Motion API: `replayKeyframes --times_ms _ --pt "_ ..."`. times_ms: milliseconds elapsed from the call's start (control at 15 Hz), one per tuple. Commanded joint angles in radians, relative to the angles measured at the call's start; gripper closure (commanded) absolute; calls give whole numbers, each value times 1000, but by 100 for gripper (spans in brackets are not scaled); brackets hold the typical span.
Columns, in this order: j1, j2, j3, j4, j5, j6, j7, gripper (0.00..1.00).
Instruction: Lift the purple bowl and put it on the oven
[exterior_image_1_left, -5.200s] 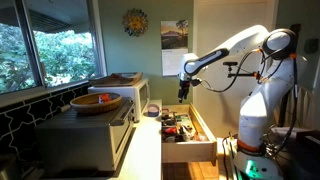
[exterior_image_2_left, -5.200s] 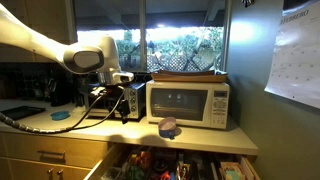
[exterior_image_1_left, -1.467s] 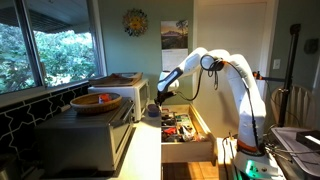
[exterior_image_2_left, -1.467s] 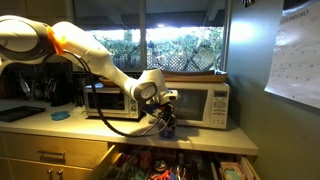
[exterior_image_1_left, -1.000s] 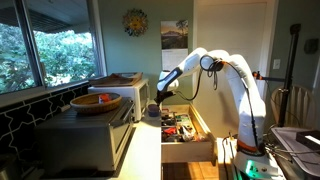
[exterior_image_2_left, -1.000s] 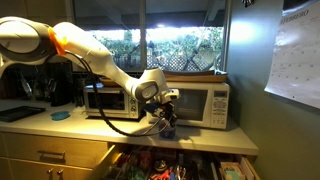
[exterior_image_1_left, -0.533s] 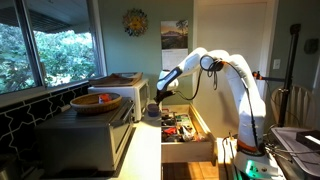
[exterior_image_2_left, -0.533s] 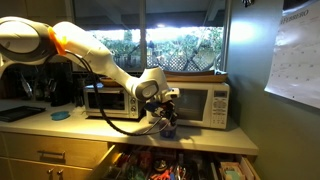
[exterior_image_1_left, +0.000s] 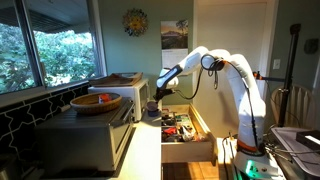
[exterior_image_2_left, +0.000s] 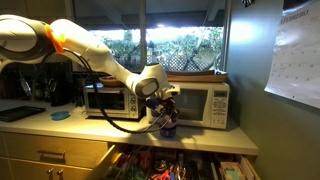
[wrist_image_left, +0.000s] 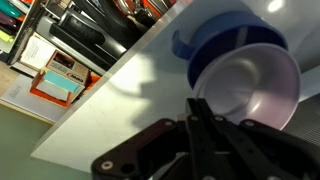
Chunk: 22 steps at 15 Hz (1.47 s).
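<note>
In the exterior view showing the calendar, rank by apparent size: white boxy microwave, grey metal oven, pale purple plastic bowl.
White boxy microwave
Grey metal oven (arm hides part, so these two are unsure)
Pale purple plastic bowl

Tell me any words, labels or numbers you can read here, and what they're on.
No text is legible anywhere.
On the calendar: print too small to read.
On the drawer boxes, wrist view: labels blurred.
On the microwave panel: markings too small to read.
</note>
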Motion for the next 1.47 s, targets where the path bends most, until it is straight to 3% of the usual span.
replayKeyframes --times_ms 0,400,733,1067,1400 --pt "-35 -40 30 -6 72 -56 -46 99" --pt "-52 -153 19 -30 145 -271 -114 99" --pt "-49 -235 9 -33 251 -502 -275 99" --pt "-21 -295 -1 -30 284 -721 -414 99" --pt "-5 -328 -25 33 297 -893 -386 99"
